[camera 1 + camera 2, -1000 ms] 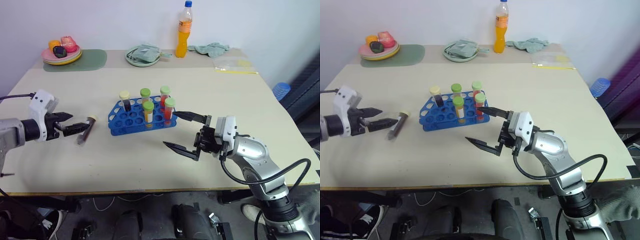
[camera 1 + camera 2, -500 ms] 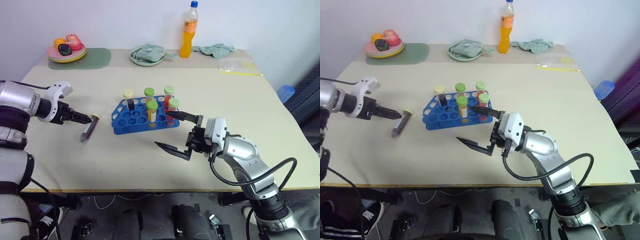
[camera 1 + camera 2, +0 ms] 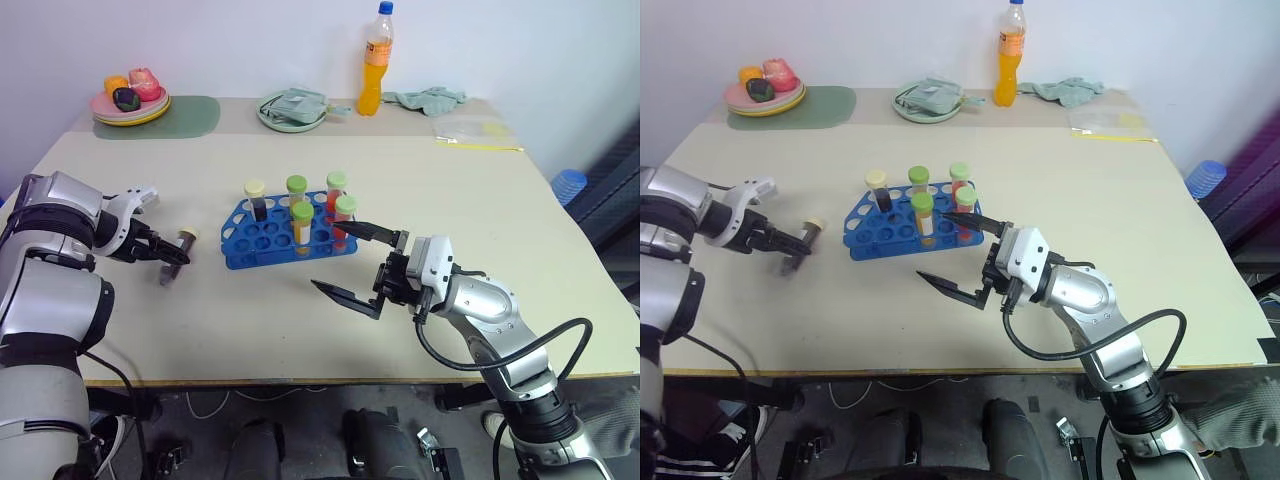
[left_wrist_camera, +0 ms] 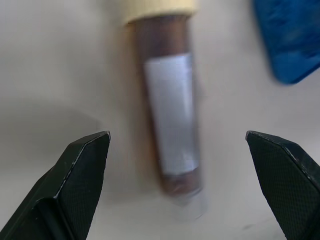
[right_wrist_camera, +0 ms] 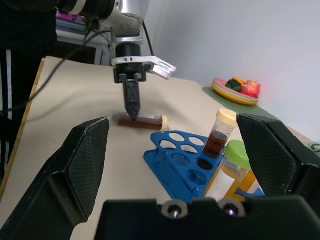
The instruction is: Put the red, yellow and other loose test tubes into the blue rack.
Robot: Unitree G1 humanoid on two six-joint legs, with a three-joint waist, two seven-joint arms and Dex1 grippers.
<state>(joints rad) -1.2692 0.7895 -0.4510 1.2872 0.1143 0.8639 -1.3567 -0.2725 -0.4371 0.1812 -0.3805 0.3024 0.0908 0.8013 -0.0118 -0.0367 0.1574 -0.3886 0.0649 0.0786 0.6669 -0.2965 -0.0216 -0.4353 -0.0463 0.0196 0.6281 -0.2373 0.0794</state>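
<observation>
Left side of the beige table (image 3: 480,190): the left gripper (image 3: 170,254), two black fingers on a silver arm, points steeply down over a loose clear plastic tube of dark maroon liquid with a cream cap (image 3: 180,251) that lies on its side on the table. In the left wrist view the fingers (image 4: 82,172) stand spread wide, one on either side of the lying tube (image 4: 167,107), neither touching it; a white label runs along the tube's body.

Centre: just beside the lying tube's capped end stands the small bright blue plastic rack (image 3: 262,240), its top pierced with rows of round holes. Five tubes stand upright in it: a cream-capped tube of dark liquid (image 3: 256,199) at the rack's left rear, then a green-capped tube at the rear (image 3: 296,192), a green-capped tube of yellow liquid in front (image 3: 302,226), and two green-capped tubes of red liquid (image 3: 341,215) at the right end.

Right: the right gripper (image 3: 358,266) hangs near the rack's right front corner, roughly level, its two black fingers spread wide and holding nothing.

Rear edge of the table, left to right: a pink plate of coloured items on a green mat (image 3: 130,105), a pale green round plate with a cloth (image 3: 292,110), a tall orange-drink bottle with a blue cap (image 3: 374,60), a crumpled green cloth (image 3: 430,98).
</observation>
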